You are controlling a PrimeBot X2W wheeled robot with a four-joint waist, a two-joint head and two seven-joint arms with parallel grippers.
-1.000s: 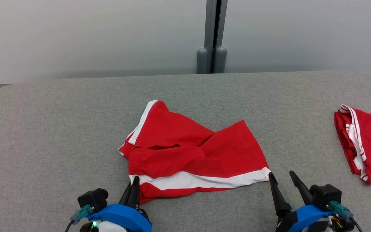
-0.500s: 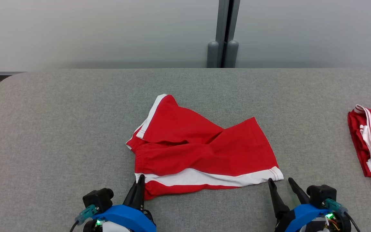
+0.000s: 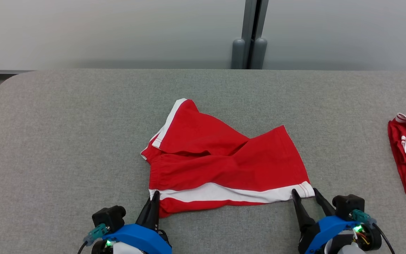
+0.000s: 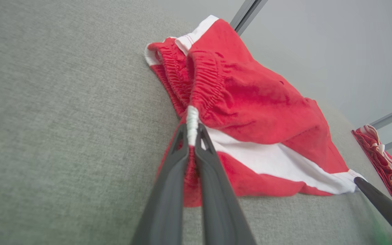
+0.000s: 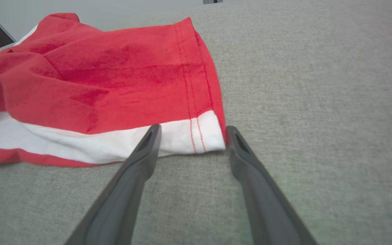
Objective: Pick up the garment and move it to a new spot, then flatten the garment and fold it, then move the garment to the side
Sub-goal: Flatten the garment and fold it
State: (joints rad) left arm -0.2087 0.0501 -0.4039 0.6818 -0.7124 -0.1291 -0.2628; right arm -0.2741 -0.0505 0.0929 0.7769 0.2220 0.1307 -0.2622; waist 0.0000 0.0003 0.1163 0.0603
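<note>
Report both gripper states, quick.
Left gripper: shut on the shorts.
Right gripper: open, fingers either side of the shorts' hem corner.

setting: lab or office test bay
landmark: grey fabric-covered table point(image 3: 65, 123)
behind table: frosted partition panels point(image 3: 118, 31), grey metal post point(image 3: 250, 35)

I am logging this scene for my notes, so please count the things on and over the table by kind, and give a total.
Red garments with white trim: 2, the shorts in the middle and a folded garment at the right edge.
Grippers: 2, the left gripper and the right gripper.
Tables: 1, the grey table.
Total: 5.
</note>
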